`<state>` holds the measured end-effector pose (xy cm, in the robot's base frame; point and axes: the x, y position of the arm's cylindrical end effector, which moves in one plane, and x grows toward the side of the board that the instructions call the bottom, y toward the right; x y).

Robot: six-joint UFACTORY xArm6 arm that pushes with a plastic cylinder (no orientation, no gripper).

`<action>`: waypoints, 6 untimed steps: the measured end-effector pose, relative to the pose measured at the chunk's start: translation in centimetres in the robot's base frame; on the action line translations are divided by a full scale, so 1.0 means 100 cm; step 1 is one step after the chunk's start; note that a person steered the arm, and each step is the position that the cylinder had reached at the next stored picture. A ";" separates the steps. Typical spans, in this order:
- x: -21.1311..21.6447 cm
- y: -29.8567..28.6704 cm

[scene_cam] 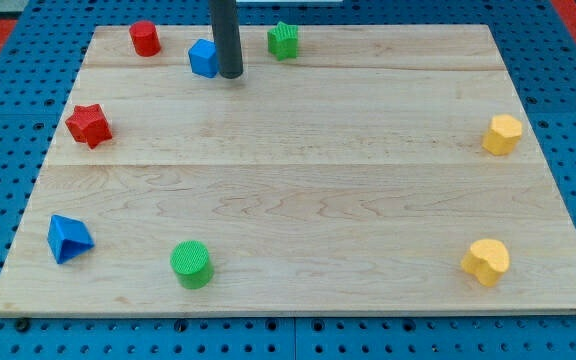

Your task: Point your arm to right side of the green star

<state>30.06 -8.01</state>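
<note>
The green star (283, 40) sits near the top edge of the wooden board (298, 190), a little left of the board's middle line. To its left, with a gap of bare wood between, the rod comes down from the view's top, and the arm's tip (230, 75) rests on the board just below the star's level. There is no pincer to spread or press together — the arm ends in the plain dark rod. The tip stands just beside the blue block (204, 58), at that block's right side; whether the two touch cannot be told. So the tip is on the star's left, and the star itself lies between the tip and the star's right side.

Farther left along the top sits a red cylinder (145, 38), and lower on the left side a red star (89, 125). Right of the green star the top strip of wood runs bare to the board's right corner — nothing stands there. The nearest thing on that side is a yellow block (502, 134) close to the right edge, well apart from the star. Another yellow block (486, 262) lies near the bottom right corner. Along the bottom left are a blue triangular block (68, 239) and a green cylinder (191, 264). The board's wide middle is open wood.
</note>
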 end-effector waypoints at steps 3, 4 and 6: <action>-0.049 -0.018; -0.019 -0.008; -0.077 0.176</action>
